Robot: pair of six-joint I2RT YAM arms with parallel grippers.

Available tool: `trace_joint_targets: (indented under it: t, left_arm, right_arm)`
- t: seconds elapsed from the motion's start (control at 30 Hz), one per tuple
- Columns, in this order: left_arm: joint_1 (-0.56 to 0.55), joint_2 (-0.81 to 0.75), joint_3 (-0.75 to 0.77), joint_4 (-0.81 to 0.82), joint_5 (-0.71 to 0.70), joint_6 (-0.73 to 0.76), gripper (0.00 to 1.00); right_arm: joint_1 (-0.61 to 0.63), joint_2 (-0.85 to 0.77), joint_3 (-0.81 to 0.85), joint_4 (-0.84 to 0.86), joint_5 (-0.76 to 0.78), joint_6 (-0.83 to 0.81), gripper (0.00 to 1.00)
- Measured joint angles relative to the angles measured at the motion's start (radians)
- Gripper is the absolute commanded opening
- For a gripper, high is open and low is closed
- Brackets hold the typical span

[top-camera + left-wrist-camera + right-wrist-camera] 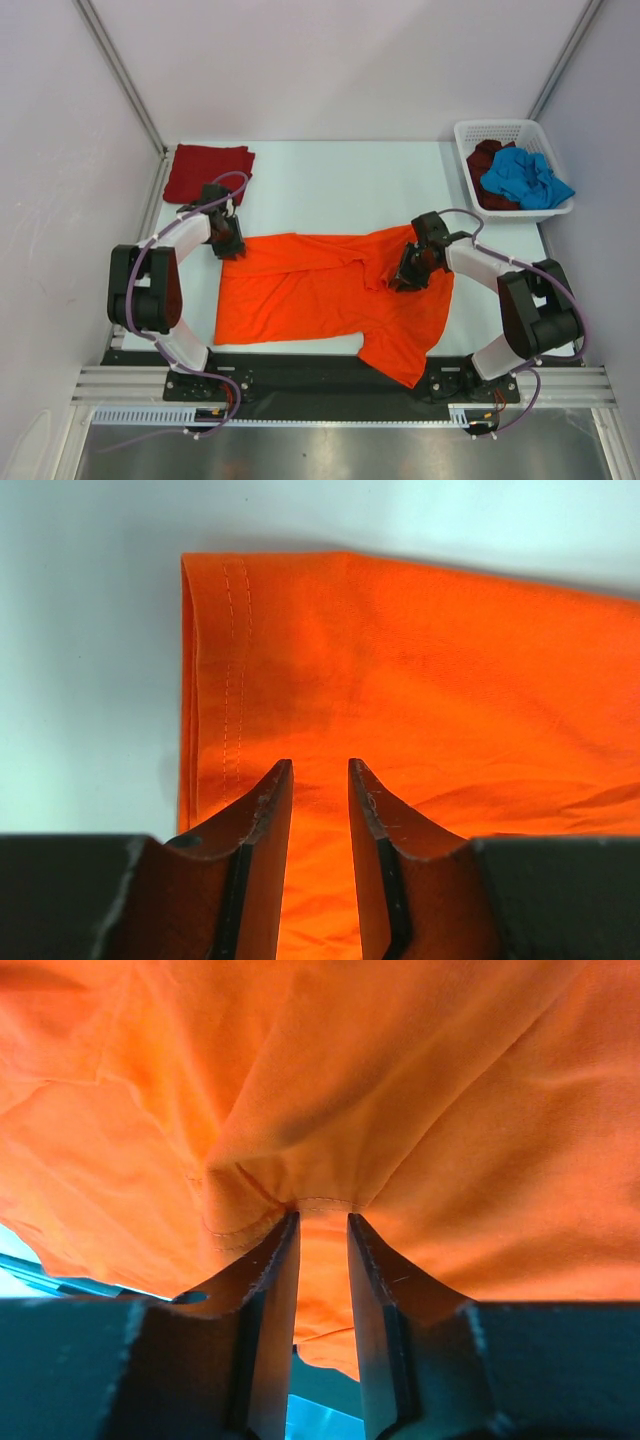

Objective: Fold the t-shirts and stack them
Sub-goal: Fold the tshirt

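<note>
The bright orange t-shirt point(310, 290) lies spread across the middle of the table, with its right part rumpled and reaching the front edge. My left gripper point(228, 240) sits low on its far left corner. In the left wrist view the hemmed corner point(225, 660) lies flat ahead, and the narrow jaws point(320, 770) are part open, with orange cloth showing between them. My right gripper point(410, 268) is part open at a bunched, hemmed fold of the same shirt point(320, 1110). A dark red shirt point(207, 170) lies folded at the far left. The blue shirt point(525, 178) and the dark maroon shirt point(486, 160) sit in the basket.
The white lattice basket point(497, 130) stands at the far right corner. Side walls and frame posts close in the table on the left, right and back. The black rail point(300, 365) runs along the front edge between the arm bases.
</note>
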Motion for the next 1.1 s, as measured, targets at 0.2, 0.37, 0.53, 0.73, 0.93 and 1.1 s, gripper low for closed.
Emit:
trace_joint_targets:
  t: [0.2, 0.37, 0.53, 0.73, 0.93, 1.1]
  left_arm:
    - [0.0, -0.002, 0.0, -0.001, 0.0, 0.0, 0.34]
    - [0.0, -0.002, -0.005, -0.002, 0.0, 0.0, 0.34]
    - [0.0, -0.002, -0.009, -0.001, 0.0, 0.0, 0.34]
    - [0.0, -0.002, -0.01, -0.001, 0.0, 0.0, 0.34]
    - [0.0, -0.002, -0.011, 0.001, 0.0, 0.0, 0.34]
    - [0.0, -0.002, -0.016, 0.008, 0.0, 0.0, 0.34]
  right_arm:
    - [0.007, 0.006, -0.002, -0.001, 0.018, -0.001, 0.33]
    - [0.021, 0.036, 0.001, -0.005, 0.034, -0.002, 0.33]
    - [0.028, 0.038, 0.005, -0.008, 0.047, -0.002, 0.33]
    - [0.034, 0.068, 0.041, -0.04, 0.063, -0.003, 0.24]
    - [0.047, 0.077, 0.06, -0.052, 0.092, -0.009, 0.14]
    - [0.051, 0.079, 0.095, -0.072, 0.122, -0.018, 0.01]
